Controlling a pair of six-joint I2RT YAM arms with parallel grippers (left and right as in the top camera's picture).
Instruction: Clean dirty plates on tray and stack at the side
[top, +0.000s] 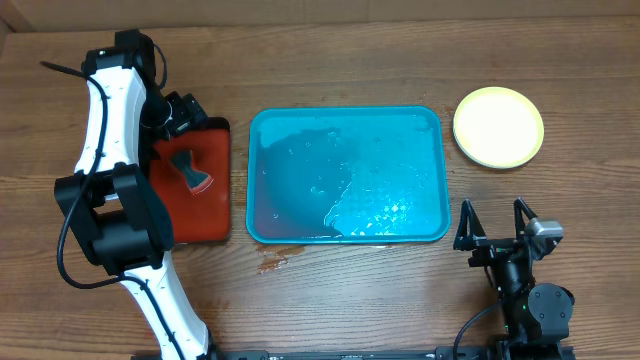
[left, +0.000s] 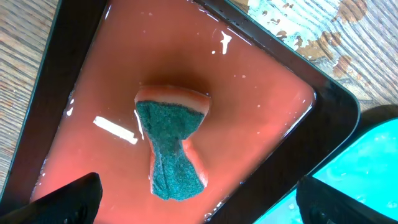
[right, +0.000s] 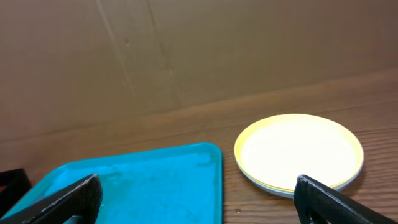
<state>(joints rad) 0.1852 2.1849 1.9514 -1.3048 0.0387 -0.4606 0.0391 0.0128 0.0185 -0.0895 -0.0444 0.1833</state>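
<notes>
Where the overhead camera looks down on the wooden table (top: 400, 290), the turquoise tray (top: 345, 175) lies in the middle, its floor wet and glistening. The plates (top: 498, 127) sit stacked on the table off the tray's far right corner, apart from it, a pale yellow-green one on top. Just left of the turquoise tray lies the red-orange tray (top: 205, 215) with a waisted sponge (top: 190, 172) on it. The left gripper (top: 178, 113) hangs over that tray's far end, above the sponge. The right gripper (top: 493, 220) stands near the table's front edge, right of the turquoise tray, its prongs spread wide with nothing between them. A few drops (top: 272, 265) lie on the wood in front of the turquoise tray.

From the left wrist, the sponge lies flat, green scouring side up, on a thin film of liquid. The two black fingers (left: 62, 202) show at the lower corners, far apart and clear of the sponge, gripping nothing. One corner of the turquoise tray shows at lower right, beside the red tray's black rim.

From the right wrist, the fingers (right: 336, 199) are again set wide, holding nothing. Beyond them the plate stack rests on the wood just right of the turquoise tray's corner, with brown cardboard (right: 186, 50) behind.
</notes>
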